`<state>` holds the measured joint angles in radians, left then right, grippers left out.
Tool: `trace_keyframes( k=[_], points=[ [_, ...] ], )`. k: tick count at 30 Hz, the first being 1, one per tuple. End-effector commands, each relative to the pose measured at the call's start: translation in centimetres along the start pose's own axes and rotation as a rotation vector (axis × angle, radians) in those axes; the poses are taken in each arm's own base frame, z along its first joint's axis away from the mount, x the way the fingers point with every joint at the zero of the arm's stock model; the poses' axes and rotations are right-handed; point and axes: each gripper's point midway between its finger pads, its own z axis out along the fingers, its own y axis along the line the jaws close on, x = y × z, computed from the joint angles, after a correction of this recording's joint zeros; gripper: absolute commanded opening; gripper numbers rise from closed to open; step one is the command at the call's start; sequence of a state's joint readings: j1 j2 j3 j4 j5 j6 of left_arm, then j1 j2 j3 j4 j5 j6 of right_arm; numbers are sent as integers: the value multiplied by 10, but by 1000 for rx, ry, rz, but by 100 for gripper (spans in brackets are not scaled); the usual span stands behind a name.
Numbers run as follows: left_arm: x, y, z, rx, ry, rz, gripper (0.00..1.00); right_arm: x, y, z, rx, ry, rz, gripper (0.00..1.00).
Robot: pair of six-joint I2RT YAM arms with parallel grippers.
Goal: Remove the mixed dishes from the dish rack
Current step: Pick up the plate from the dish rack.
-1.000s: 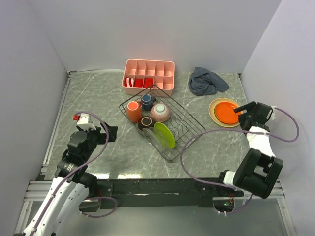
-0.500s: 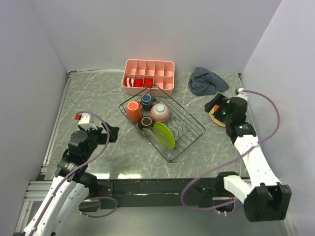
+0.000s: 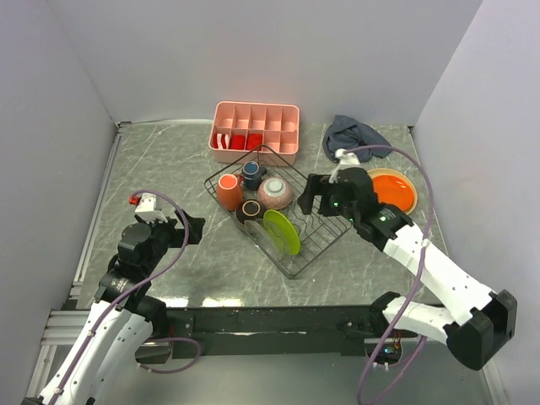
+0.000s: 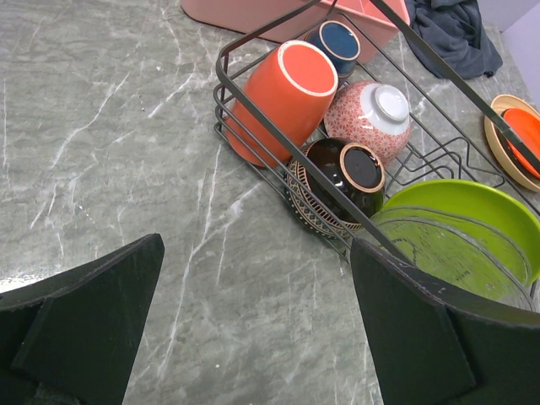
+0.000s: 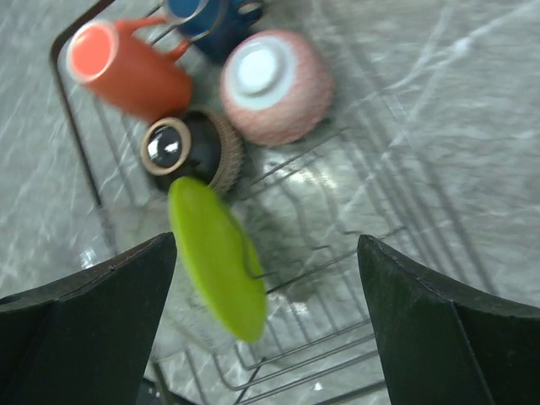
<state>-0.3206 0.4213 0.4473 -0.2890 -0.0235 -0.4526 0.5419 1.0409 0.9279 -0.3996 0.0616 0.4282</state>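
Right fingers: you have them spread wide and gripping nothing, poised over the dish rack.
Left fingers: also wide apart and empty, well above the bench, with the rack's near corner ahead of them and a gap between.
Lime green plate: it is under your right fingers, nearer the left-hand one in the wrist view. It stands on edge because the wavy wire slots pinch it, so I judge it the next dish to lift.
Orange mug: it lies on its side ahead of the left fingers, propped against the rack wall with its base facing up and outward.
Dark-blue cup: tucked just beyond the mug, at the rack's far corner.
Speckled bowl: tipped over with its pale foot ring showing, likely set that way to drain.
Dark-brown bowl: tipped the same way and leaning on the rack's front wires, closest to the left fingers.
Orange-red plate: stacked on the tan plate on the bench, behind your right fingers and outside the rack. These two read as already unloaded.
Writing: no brand, label or lettering is legible on any dish.
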Motion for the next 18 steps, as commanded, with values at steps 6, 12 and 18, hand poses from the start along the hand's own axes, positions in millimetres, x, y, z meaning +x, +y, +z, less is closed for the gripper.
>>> trace_keyframes(
  k=[6,12,18],
  points=[
    [-29,-14,-5,44,-83,13,99,17,47,-1,28,82,-246,80],
    [-29,-14,-5,47,-86,14,99,34,57,10,67,140,-333,62],
    [-29,-14,-5,46,-84,14,99,50,62,20,134,188,-435,55]
  ],
)
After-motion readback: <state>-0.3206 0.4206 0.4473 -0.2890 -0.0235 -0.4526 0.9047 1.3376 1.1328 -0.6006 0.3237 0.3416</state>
